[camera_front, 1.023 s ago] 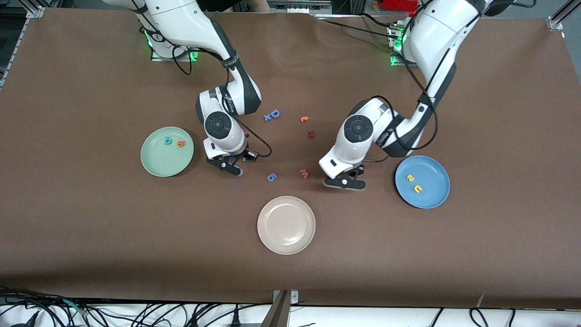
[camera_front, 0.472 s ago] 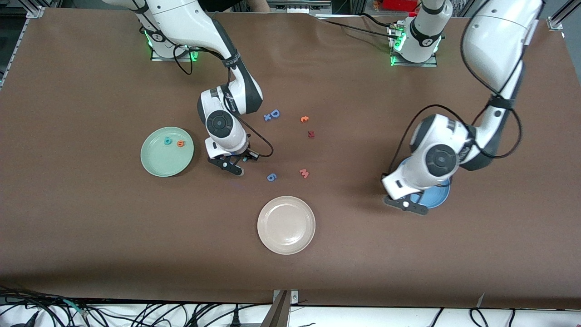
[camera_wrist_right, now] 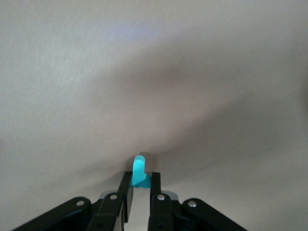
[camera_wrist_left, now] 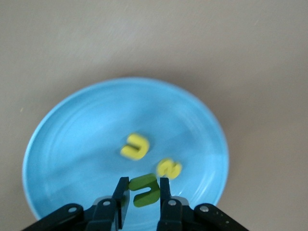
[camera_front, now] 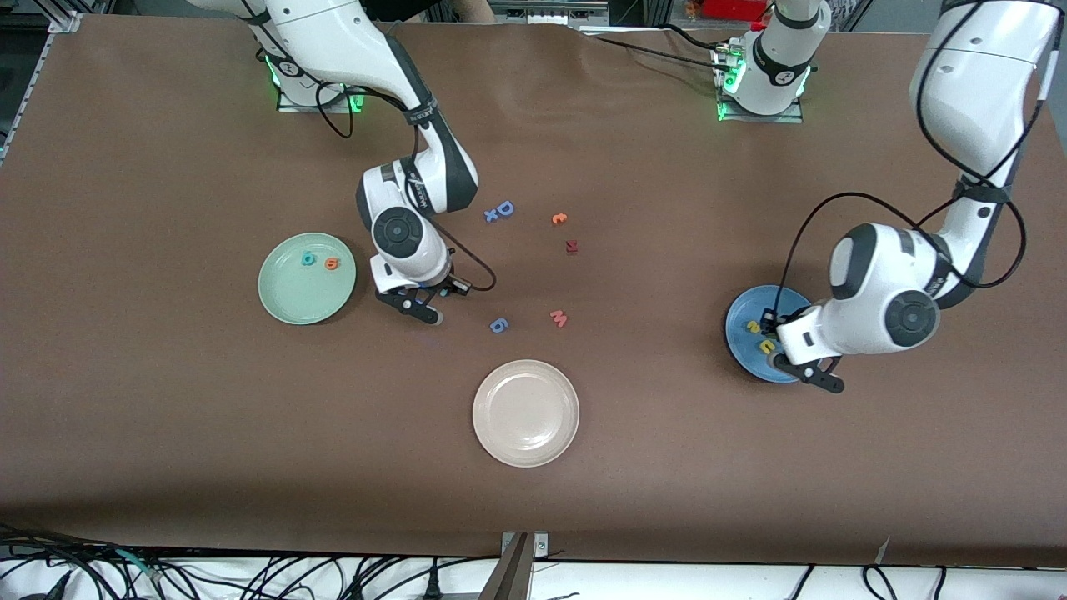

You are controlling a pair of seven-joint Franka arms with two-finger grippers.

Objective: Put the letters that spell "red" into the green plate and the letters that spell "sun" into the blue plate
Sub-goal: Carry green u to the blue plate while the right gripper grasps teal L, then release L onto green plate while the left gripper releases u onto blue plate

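Note:
The green plate (camera_front: pixel 296 296) holds a teal d (camera_front: pixel 308 258) and an orange e (camera_front: pixel 333 264). Beside it, low over the bare table, my right gripper (camera_front: pixel 421 312) is shut on the thin teal-blue r (camera_wrist_right: pixel 139 173), which stands up between its fingertips (camera_wrist_right: pixel 140 177). The blue plate (camera_front: pixel 739 337) sits toward the left arm's end of the table. It holds a yellow arch letter (camera_wrist_left: pixel 135 146) and a yellow s (camera_wrist_left: pixel 169 168). My left gripper (camera_front: pixel 813 377) hangs over this plate (camera_wrist_left: pixel 86 130), shut (camera_wrist_left: pixel 143 182) on the green arch letter (camera_wrist_left: pixel 144 189).
A beige plate (camera_front: pixel 525 412) lies nearest the front camera at mid-table. Loose pieces lie between the arms: a blue 6 (camera_front: pixel 498 325), a pink M (camera_front: pixel 558 317), a blue D (camera_front: pixel 504 208) with a small x (camera_front: pixel 491 216), an orange piece (camera_front: pixel 559 218) and a dark red piece (camera_front: pixel 572 246).
The left arm swung from mid-table, near the pink M, to over the blue plate. The right gripper closed and stayed almost in place beside the green plate.

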